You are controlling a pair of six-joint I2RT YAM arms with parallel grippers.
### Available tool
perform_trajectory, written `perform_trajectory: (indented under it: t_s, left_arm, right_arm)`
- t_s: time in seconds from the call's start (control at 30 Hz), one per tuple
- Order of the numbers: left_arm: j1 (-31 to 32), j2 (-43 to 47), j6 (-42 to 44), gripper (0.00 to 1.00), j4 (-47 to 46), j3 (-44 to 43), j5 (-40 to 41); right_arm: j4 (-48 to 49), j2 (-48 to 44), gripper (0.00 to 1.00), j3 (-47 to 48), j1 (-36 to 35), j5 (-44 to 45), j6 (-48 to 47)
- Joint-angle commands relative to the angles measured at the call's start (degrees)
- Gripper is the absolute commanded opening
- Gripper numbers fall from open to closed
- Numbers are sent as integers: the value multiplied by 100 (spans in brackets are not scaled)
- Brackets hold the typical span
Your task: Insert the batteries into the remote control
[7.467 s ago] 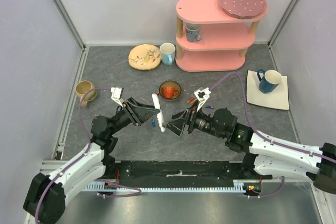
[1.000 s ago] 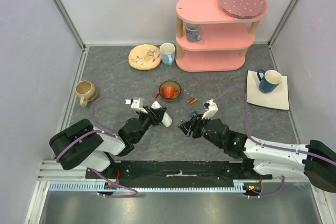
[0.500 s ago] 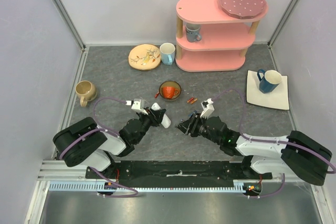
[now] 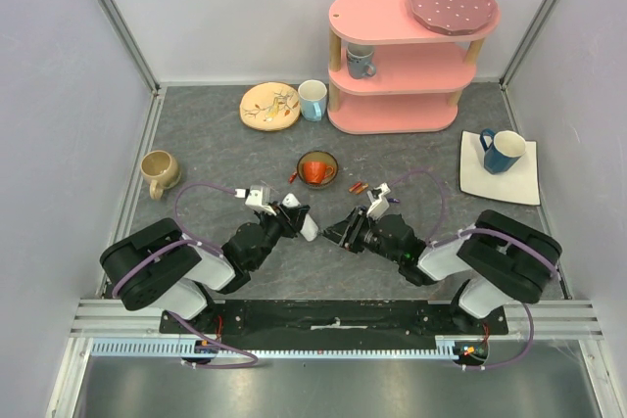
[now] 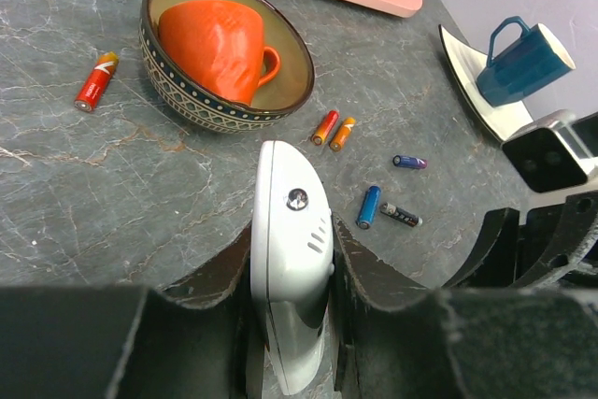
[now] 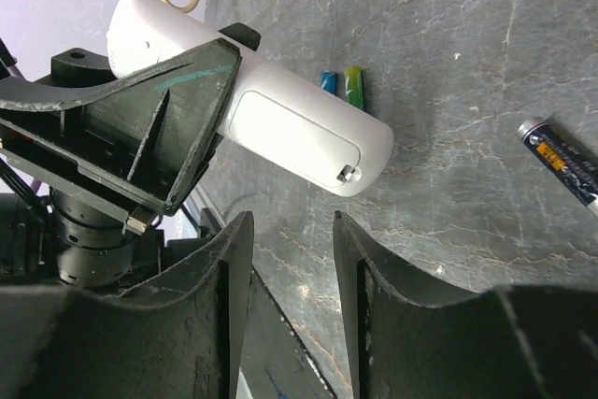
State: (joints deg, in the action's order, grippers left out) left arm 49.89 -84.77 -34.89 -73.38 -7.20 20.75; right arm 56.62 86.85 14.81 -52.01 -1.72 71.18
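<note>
Left claw clamps the white remote. Right claw, parted and empty, hangs just beside the remote. Batteries lie on the bench beyond it.

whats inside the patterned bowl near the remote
An orange mug fills the bowl, its opening turned away. Whatever is inside the mug or under it cannot be seen.

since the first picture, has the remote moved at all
Yes. In the top view the remote control has come slightly toward the near edge, away from the bowl. It is held in the left gripper.
</note>
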Motion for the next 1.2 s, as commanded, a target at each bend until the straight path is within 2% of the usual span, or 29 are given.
perform_trajectory:
  t_s: [0.0,0.5,1.17]
  left_arm:
    - [30,-66,132,2,-1450,26,113]
    - [38,48,114,2,-1574,52,113]
    - [144,242,79,2,-1565,70,25]
  right_arm:
    - [1394,464,47,-5,77,-311,502]
    - [1993,1264,44,-39,129,-321,854]
    - [2379,1739,44,5,156,-329,977]
